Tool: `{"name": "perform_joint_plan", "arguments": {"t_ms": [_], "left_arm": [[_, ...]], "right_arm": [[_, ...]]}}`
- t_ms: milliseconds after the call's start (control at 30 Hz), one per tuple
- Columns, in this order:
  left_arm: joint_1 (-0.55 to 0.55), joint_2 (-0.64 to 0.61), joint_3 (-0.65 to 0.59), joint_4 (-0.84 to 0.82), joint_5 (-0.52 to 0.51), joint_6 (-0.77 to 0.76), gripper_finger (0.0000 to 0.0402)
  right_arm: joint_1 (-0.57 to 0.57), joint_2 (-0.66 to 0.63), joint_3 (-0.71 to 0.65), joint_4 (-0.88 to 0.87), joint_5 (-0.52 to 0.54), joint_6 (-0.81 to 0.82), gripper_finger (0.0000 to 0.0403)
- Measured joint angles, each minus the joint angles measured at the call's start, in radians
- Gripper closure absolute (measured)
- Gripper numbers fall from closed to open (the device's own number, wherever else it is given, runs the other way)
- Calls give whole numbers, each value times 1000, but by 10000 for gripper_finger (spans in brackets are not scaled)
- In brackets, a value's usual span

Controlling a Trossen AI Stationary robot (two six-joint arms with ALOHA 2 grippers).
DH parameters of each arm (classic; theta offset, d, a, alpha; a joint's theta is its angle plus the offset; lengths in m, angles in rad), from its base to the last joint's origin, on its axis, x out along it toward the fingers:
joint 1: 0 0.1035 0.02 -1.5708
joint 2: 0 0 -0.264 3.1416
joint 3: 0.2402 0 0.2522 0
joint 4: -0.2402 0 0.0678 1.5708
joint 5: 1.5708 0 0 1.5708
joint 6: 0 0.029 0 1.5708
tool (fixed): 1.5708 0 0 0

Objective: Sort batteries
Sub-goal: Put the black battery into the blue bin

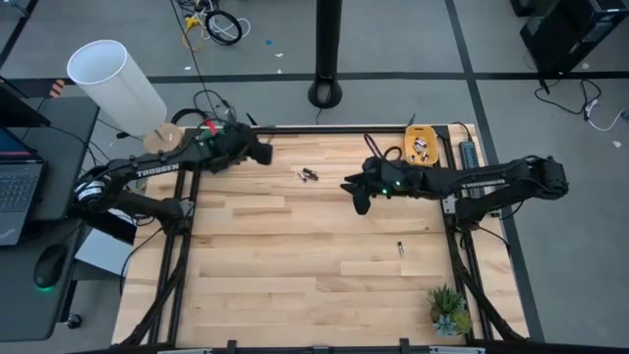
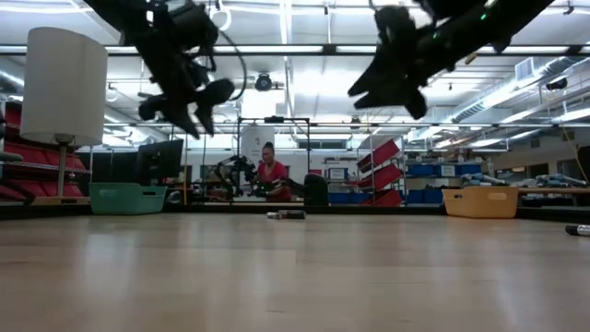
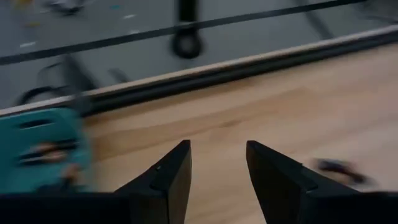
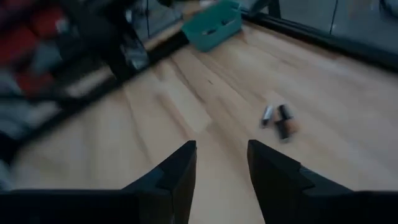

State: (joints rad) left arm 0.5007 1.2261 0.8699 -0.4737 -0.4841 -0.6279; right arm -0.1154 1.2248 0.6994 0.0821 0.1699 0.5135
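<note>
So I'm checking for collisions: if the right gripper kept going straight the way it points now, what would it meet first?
Probably the bare table. The right gripper, open and empty, aims past the pair of batteries, which lie off to one side; depth is uncertain.

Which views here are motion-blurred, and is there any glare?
Left wrist view: heavy smear; the teal tray and a dark battery are streaked. Right wrist view: sharp around the paired batteries, smeared at one side. Low view: ceiling lights silhouette both arms.
</note>
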Motion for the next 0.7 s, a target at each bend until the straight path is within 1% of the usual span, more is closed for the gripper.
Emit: {"name": "perform_joint_plan", "arguments": {"t_ms": [100,167,233,400,533,700], "left_arm": [[-65,6,0,68,4,-33,235],[-88,7,0,78,2,-76,235],[-108,11,0,92,0,-99,235],[-161,12,0,69,42,-121,236],[-203,12,0,68,46,-152,236],[-234,12,0,66,42,-193,236]], "right_arm": [[-74,74,0,57,-93,-179,241],[-120,147,0,112,-147,-227,230],[-156,234,0,172,-174,-236,215],[-199,425,4,402,-193,-313,178],[-203,560,54,429,-194,-369,167],[-203,706,130,455,-165,-461,174]]}}
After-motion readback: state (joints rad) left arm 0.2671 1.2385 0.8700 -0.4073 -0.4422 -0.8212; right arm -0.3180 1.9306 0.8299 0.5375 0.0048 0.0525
